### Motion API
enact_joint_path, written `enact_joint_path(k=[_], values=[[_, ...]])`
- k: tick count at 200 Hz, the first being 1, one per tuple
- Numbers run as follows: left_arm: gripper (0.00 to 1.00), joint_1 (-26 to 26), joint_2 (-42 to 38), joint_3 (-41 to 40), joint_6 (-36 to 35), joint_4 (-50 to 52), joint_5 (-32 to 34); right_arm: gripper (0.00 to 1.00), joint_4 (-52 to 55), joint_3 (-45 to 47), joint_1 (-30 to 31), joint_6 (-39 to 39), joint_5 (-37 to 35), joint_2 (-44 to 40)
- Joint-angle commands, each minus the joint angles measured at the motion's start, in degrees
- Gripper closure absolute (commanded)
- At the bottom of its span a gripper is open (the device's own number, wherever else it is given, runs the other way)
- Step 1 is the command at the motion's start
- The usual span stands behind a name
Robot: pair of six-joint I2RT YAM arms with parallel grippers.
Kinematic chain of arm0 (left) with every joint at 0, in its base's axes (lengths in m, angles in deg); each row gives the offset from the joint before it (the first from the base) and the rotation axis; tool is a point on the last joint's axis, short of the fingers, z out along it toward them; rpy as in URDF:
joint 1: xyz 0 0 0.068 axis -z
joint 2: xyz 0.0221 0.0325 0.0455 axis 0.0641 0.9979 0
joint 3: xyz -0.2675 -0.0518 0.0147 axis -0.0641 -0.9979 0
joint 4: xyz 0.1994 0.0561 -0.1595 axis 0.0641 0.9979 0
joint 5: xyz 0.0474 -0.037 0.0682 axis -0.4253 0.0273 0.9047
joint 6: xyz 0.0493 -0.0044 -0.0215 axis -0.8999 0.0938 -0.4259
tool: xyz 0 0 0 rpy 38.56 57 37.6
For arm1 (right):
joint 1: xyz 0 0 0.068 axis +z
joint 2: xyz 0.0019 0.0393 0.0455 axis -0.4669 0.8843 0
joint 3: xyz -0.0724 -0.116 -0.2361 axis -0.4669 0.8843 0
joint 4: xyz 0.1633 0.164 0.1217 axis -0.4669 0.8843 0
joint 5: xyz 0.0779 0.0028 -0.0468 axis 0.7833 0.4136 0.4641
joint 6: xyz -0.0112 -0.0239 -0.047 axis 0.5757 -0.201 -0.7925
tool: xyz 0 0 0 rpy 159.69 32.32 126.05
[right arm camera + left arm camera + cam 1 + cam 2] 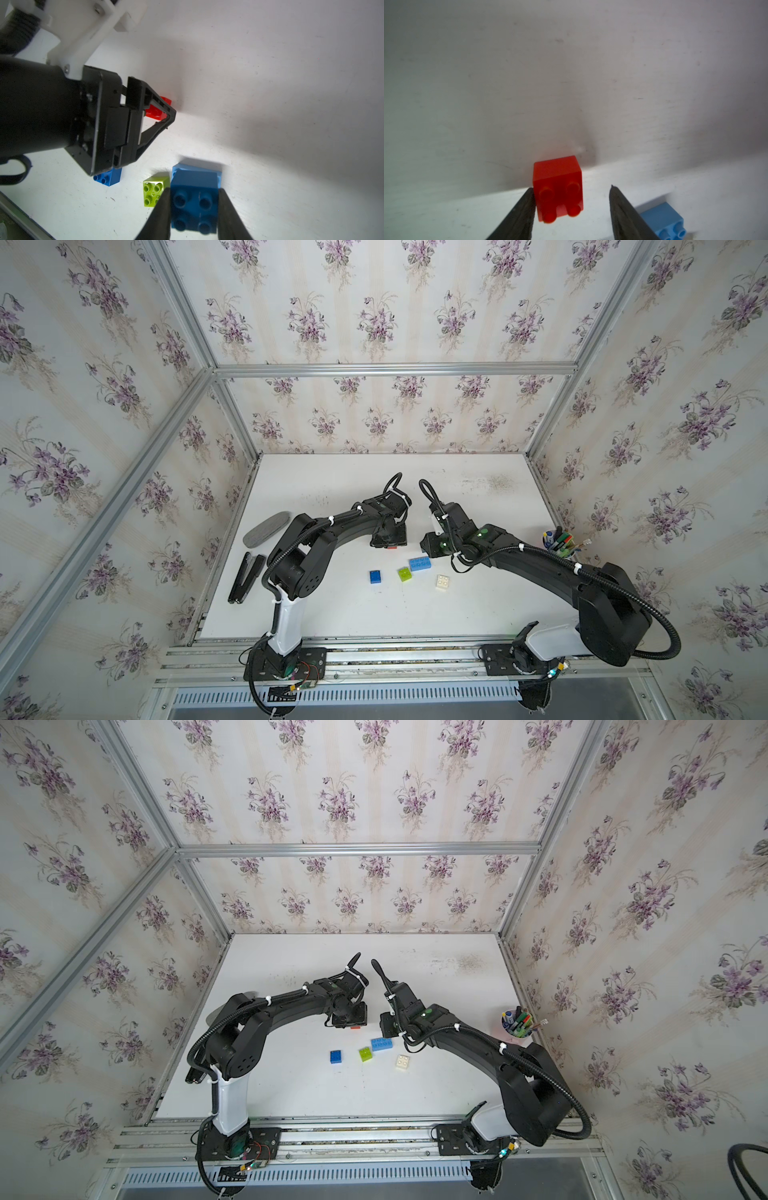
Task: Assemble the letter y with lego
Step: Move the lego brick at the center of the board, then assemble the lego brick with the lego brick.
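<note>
- The red brick (557, 187) sits on the table (332, 614) between the fingers of my left gripper (571, 188). One finger (521, 216) is against its side and the other (623, 212) stands clear of it, so the jaws are partly open and not clamping.
- In a top view only a red sliver (392, 548) shows under that gripper, at about 11 o'clock from the lime green brick (404, 573).
- My right gripper (194, 190) is closed on a dark blue brick (194, 207), a finger on each side face and the studs toward the wrist camera.
- That brick hangs over the light blue brick (419, 563), which lies at 2 o'clock from the green one; I cannot tell whether they touch.
- The second dark blue brick (375, 576) lies loose at 9 o'clock from the green, and the cream-white brick (443, 583) at 4 o'clock, each apart from its neighbours.
- The cup of pens (559, 545) stands at the table's 3 o'clock edge.
</note>
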State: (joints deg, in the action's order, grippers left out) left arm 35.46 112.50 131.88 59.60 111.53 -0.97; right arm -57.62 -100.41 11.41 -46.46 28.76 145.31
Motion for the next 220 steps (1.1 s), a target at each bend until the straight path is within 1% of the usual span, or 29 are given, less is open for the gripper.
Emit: enact_joint_path(k=[1,39,81,110,155,190,220], values=[[0.43,0.6,0.1,0.8,-0.3,-0.4,-2.2,0.72,-0.4,-0.2,0.0,1.2,-0.6,-0.1],[0.42,0.7,-1.3,-0.6,-0.4,-0.4,-1.3,0.73,-0.8,-0.7,-0.1,1.3,0.0,1.4],[0.41,-0.2,-7.4,-6.2,-1.0,-0.4,0.0,0.74,-0.8,-3.7,0.0,1.2,1.2,4.7],[0.40,-2.2,-13.2,-11.8,-1.8,-0.4,1.3,0.75,0.0,-6.6,0.2,1.4,2.2,8.1],[0.39,-6.2,-19.8,-19.7,-2.9,-0.4,0.9,0.75,2.2,-13.1,3.2,2.2,1.3,15.0],[0.39,-8.6,-22.8,-22.4,-4.5,-0.4,-0.5,0.76,4.6,-18.2,5.2,4.7,-0.4,20.1],[0.38,-10.2,-23.3,-23.2,-5.6,-0.4,-2.2,0.76,6.9,-20.7,5.9,7.2,-2.3,22.4]])
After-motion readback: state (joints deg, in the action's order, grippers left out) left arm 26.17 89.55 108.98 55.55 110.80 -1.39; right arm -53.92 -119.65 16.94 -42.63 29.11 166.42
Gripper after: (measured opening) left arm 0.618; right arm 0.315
